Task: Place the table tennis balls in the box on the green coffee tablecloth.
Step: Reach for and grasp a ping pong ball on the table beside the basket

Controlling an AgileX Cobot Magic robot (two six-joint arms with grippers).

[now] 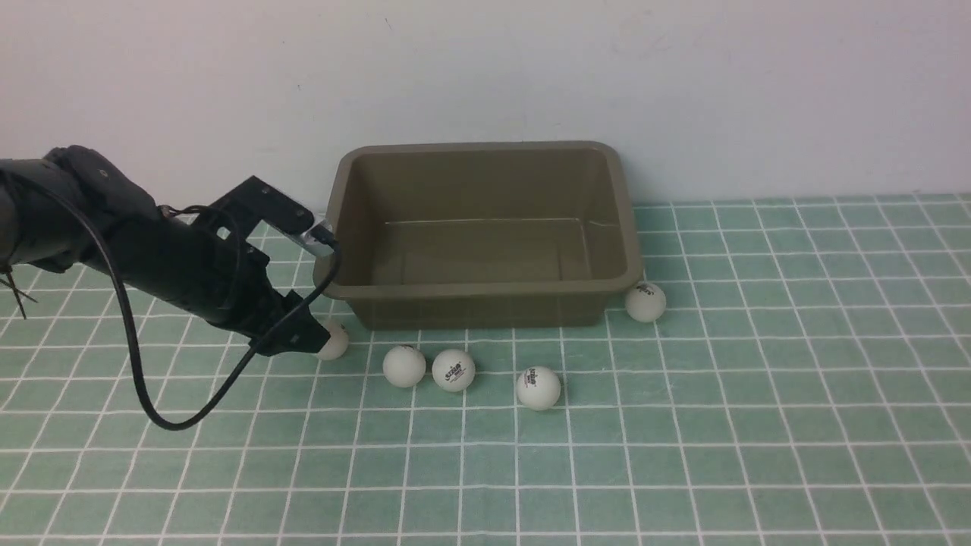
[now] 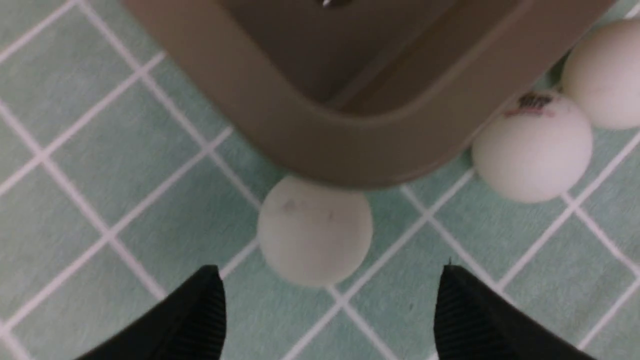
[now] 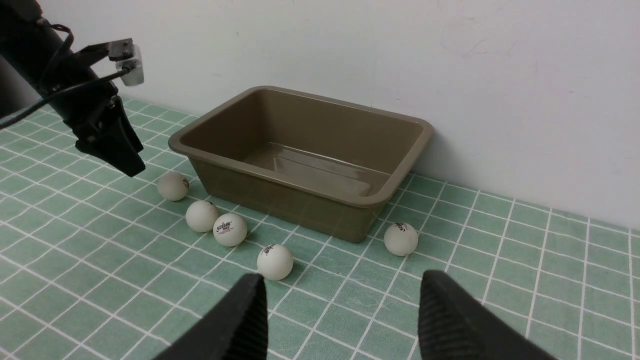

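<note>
The olive-brown box [image 1: 485,303] stands empty at the back of the green coffee tablecloth [image 1: 683,455]. Several white table tennis balls lie on the cloth in front of it: one at the box's left front corner [image 1: 336,341], a touching pair [image 1: 403,366], one further right [image 1: 538,387] and one by the right front corner [image 1: 645,301]. My left gripper [image 1: 303,340] is low beside the left corner ball [image 2: 315,230], open, with its fingertips [image 2: 210,290] just short of the ball on either side. The box rim [image 2: 320,150] overhangs that ball. My right gripper [image 3: 342,277] hangs open and empty, high above the cloth.
A white wall rises right behind the box [image 3: 300,195]. The left arm's black cable [image 1: 152,402] loops down over the cloth. Two more balls [image 2: 532,147] lie close to the box's front wall in the left wrist view.
</note>
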